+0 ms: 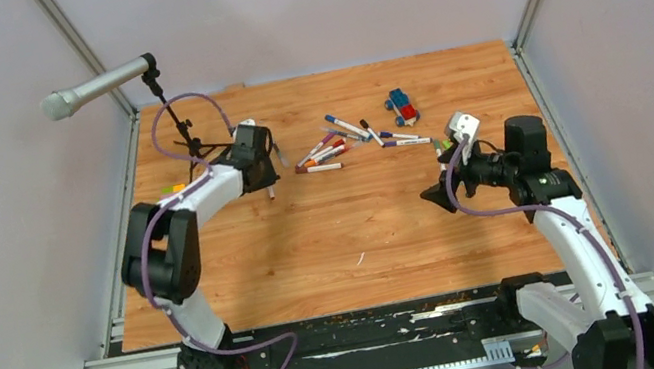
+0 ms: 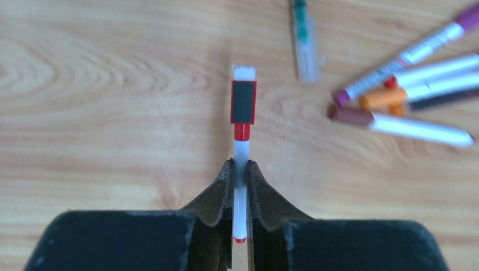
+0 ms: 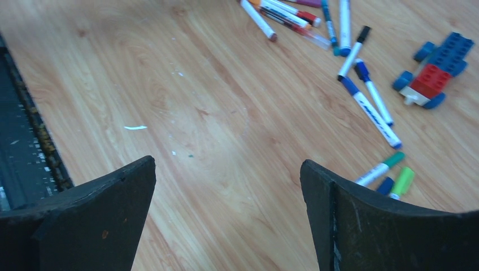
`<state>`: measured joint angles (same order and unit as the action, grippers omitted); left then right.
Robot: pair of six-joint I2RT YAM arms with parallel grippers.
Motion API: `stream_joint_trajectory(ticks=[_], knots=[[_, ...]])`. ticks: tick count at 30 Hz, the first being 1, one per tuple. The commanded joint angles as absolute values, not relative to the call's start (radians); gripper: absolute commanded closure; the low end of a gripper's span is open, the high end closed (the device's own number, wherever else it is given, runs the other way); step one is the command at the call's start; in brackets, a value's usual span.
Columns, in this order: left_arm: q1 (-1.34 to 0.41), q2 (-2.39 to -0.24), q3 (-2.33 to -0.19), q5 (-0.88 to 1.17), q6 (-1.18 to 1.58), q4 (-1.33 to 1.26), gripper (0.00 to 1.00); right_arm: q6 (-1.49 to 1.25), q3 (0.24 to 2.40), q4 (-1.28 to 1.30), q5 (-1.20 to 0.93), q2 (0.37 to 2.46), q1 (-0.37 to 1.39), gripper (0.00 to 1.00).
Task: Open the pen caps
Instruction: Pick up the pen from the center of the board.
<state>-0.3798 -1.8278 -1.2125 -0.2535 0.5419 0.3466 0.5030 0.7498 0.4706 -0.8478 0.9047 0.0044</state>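
My left gripper [image 2: 241, 164] is shut on the white barrel of a pen [image 2: 242, 148]. Its red pen cap [image 2: 243, 101], with a black patch, sits on the far end, pointing away over the wood. In the top view this gripper [image 1: 265, 167] hangs left of the pile, the pen [image 1: 271, 192] sticking out below it. Several more capped pens [image 1: 323, 153] lie in a loose heap at the table's middle back, also seen as pens [image 2: 406, 90] at the right of the left wrist view. My right gripper [image 3: 226, 164] is open, empty, above bare wood [image 1: 437, 196].
A blue-and-red toy car [image 1: 402, 107] stands behind the pens, also the car [image 3: 435, 73]. A microphone [image 1: 97, 86] on a black stand [image 1: 182, 134] leans over the back left corner. Green and blue pens [image 3: 390, 175] lie close to my right finger. Grey walls enclose the table.
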Motion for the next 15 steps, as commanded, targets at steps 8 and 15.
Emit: stream_joint_trajectory(ticks=[8,15], knots=[[-0.462,-1.356,-0.597,0.121,0.766,-0.494,1.0,0.144,0.704,0.176,-1.185,1.042,0.105,0.01],[-0.673,-1.273,-0.386,-0.009,0.927,-0.976,1.0,-0.117,0.607,-0.089,-1.184,1.056,0.147,0.02]])
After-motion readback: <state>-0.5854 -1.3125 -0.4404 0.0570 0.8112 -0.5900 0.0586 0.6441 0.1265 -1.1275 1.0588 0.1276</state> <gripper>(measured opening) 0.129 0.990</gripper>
